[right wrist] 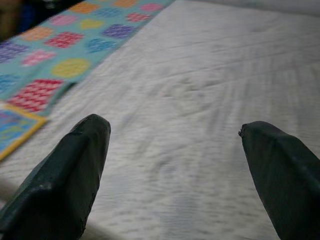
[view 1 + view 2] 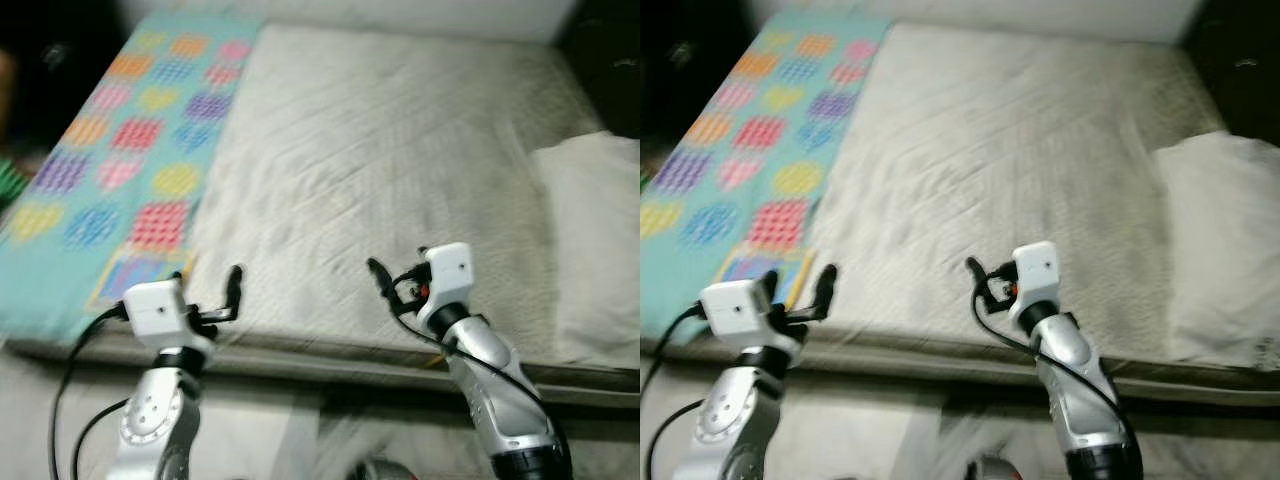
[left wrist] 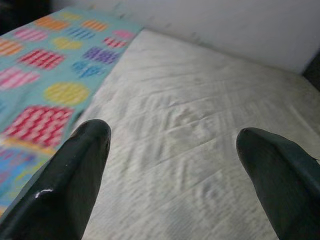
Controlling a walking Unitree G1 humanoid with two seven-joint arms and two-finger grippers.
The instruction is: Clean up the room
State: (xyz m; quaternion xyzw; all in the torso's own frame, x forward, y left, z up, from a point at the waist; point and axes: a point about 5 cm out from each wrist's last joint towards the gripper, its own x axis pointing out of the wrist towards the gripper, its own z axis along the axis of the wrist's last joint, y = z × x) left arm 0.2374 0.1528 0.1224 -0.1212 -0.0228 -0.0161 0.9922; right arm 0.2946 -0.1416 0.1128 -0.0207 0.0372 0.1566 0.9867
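Note:
A bed with a rumpled cream sheet [image 2: 380, 150] lies before me. A turquoise blanket [image 2: 130, 150] patterned with coloured hearts and circles covers its left strip. A white pillow [image 2: 595, 230] rests at the bed's right side. My left gripper [image 2: 208, 288] hovers over the near edge, where blanket meets sheet, and it is open and holds nothing. My right gripper [image 2: 397, 272] is low over the sheet near the front edge, also open and bare. In the wrist views both pairs of fingers [image 3: 75, 165] [image 1: 65, 170] stand wide apart above the sheet.
The bed's front edge [image 2: 330, 352] runs across just beyond my arms, with pale floor [image 2: 260, 430] below it. A white wall [image 2: 400, 15] borders the far side. Dark spaces flank the bed at left and right. The picture is somewhat blurred.

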